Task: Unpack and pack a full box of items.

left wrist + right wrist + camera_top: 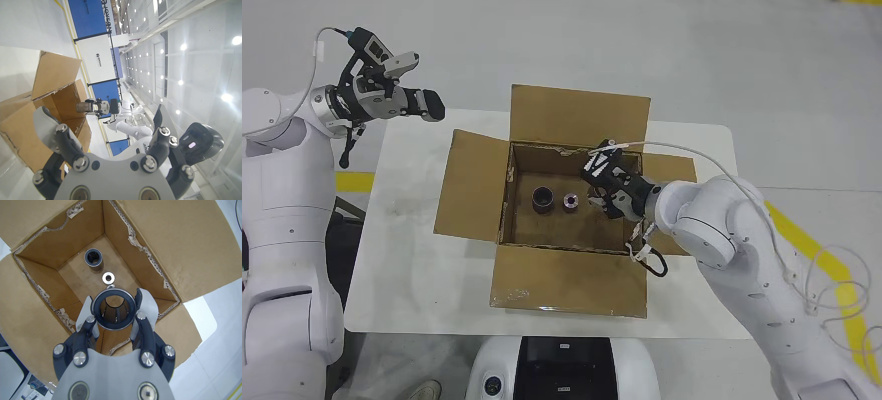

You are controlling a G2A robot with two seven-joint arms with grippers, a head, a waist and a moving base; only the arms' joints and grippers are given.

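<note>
We see the right hand (pixel 114 304) clamped on a metal linear bearing (pixel 98 310), one finger on each side of the sleeve. The sleeve's black-ringed open end faces the wrist camera, and rows of small balls show inside the bore. The hand holds it over the right part of the open cardboard box (pixel 577 110), above the floor of the box. We cannot tell whether the bearing has dipped below the rim.

On the box floor, left of the held bearing, a small metal ring (pixel 105 278) lies flat. Just left of that a second bearing (pixel 96 268) stands upright on its end. The two are close together but not touching. Nothing lies between them and the held bearing.

All four flaps of the box are folded outward, and the right arm reaches in across the right flap. Ragged strips of torn paper hang along the inner edges of the rim.

The box sits near the middle of the white table (pixel 412 260), with bare table to its left.

The left hand (pixel 428 104) is raised at the far left corner of the table, well apart from the box. Its fingers (pixel 45 123) are spread wide and hold nothing.
</note>
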